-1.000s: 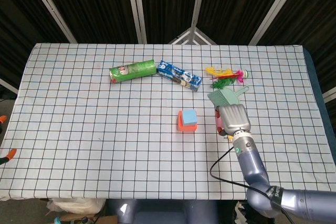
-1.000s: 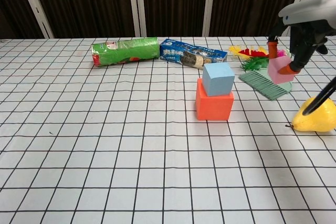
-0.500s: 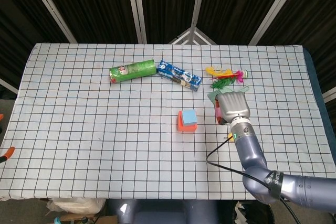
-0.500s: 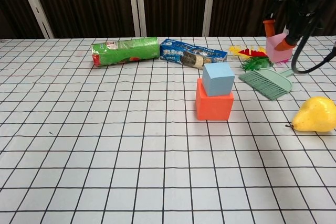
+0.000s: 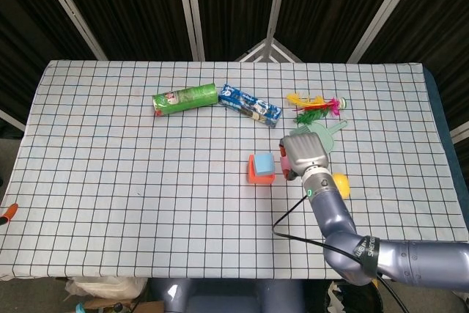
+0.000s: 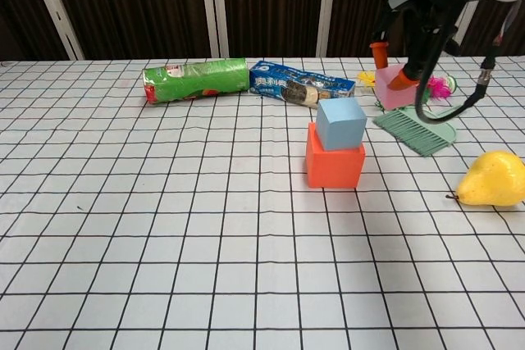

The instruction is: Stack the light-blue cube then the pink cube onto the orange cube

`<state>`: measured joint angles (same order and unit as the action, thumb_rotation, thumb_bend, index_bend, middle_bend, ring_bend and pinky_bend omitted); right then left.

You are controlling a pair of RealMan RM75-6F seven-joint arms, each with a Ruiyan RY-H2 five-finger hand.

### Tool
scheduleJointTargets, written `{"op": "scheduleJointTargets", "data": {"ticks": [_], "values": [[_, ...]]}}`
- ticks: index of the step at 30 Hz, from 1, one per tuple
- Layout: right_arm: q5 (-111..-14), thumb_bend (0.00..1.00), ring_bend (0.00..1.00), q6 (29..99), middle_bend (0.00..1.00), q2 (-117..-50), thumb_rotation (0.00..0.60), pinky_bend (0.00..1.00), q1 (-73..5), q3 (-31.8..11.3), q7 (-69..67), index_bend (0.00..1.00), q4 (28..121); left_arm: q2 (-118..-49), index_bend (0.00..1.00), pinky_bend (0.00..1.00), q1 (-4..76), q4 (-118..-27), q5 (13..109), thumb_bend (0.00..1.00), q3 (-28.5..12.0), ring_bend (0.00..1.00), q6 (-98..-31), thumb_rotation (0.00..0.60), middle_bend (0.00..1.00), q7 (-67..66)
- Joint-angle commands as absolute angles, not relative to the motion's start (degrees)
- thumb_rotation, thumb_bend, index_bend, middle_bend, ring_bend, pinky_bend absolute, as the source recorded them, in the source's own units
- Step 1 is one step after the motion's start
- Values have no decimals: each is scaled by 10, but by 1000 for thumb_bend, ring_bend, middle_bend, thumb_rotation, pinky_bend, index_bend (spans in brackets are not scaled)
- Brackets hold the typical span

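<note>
The light-blue cube (image 6: 341,123) (image 5: 263,163) sits on top of the orange cube (image 6: 334,165) (image 5: 259,177) near the table's middle. My right hand (image 6: 418,18) (image 5: 303,155) hangs in the air to the right of the stack and holds the pink cube (image 6: 394,88) between orange fingertips (image 6: 380,52). In the head view the pink cube (image 5: 284,166) shows only as a sliver at the hand's left edge. The cube is above and right of the light-blue cube, apart from it. Of my left hand only an orange fingertip is visible, at the left edge of the head view.
A yellow pear (image 6: 492,179) lies at the right. A green brush (image 6: 414,129), feathers (image 6: 439,86), a blue snack packet (image 6: 300,86) and a green roll (image 6: 195,79) lie behind the stack. The checked cloth (image 6: 164,235) covers the table.
My right hand has risen and moved left toward the stack, carrying the pink cube away from the pear and brush. The stack has not moved.
</note>
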<state>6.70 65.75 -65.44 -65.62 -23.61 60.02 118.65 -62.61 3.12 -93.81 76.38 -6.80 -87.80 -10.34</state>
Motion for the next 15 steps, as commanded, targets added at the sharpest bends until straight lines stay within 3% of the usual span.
{"op": "scheduleJointTargets", "data": {"ticks": [1,15], "values": [[72,477,910,655,968,-665,600,674,-669,-235,593,569,1179,-625,22,86,31,-939,755,243,-70,0,-872,600,0,-99],[88,477,910,657,968,-694,600,674,-712,-238,564,569,1157,-623,22,67,37,-945,748,243,-68,0,-857,600,0,-113]]}}
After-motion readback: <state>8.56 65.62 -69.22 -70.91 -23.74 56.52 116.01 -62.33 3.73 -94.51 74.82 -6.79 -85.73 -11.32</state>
